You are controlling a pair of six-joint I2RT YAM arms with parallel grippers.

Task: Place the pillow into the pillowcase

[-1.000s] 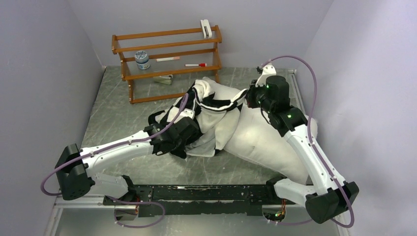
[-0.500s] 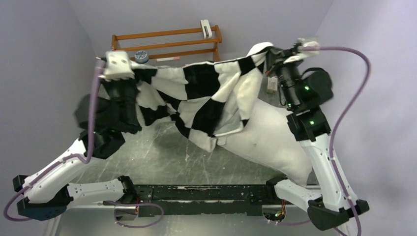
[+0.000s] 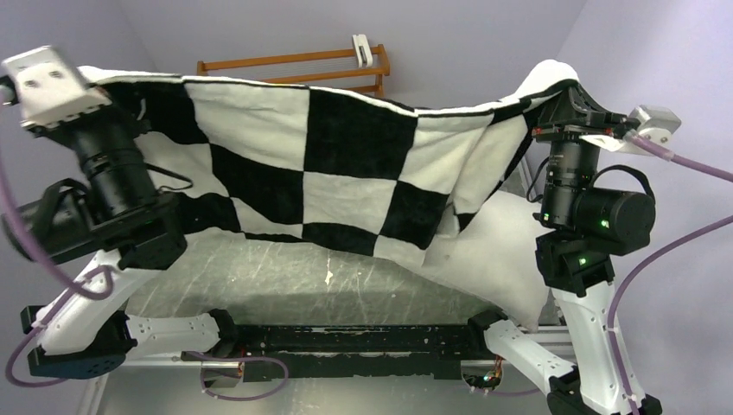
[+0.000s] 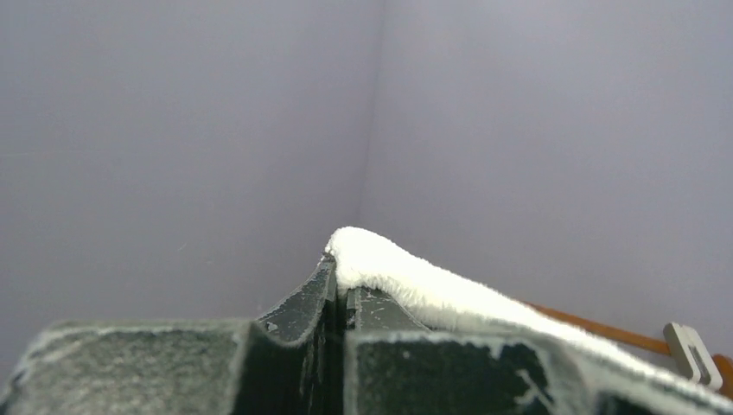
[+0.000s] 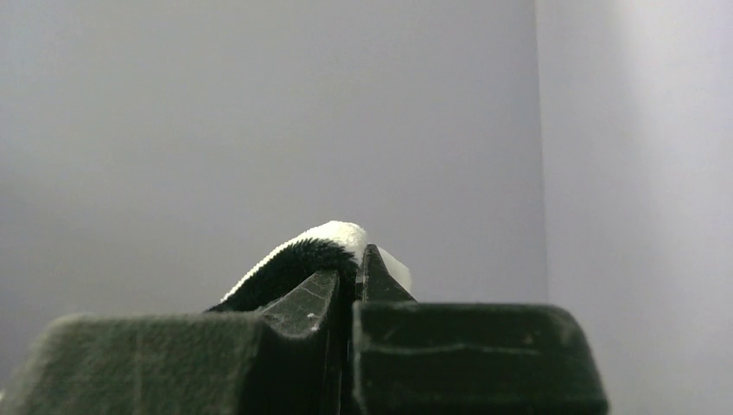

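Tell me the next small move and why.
Probably lower the pillowcase toward the pillow. The left gripper and right gripper pinch its top edge, stretched flat and high, with no open mouth showing, while the pillow lies on the table below.

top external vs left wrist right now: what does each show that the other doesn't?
Only top external: the black-and-white checkered plush pillowcase spread wide in the air, the right gripper shut on its right corner, and the plump white pillow lying on the grey table below. Only left wrist: the left gripper pinched shut on the fabric's white edge, close up. Both: the pillowcase and the brown wooden rack at the back wall.
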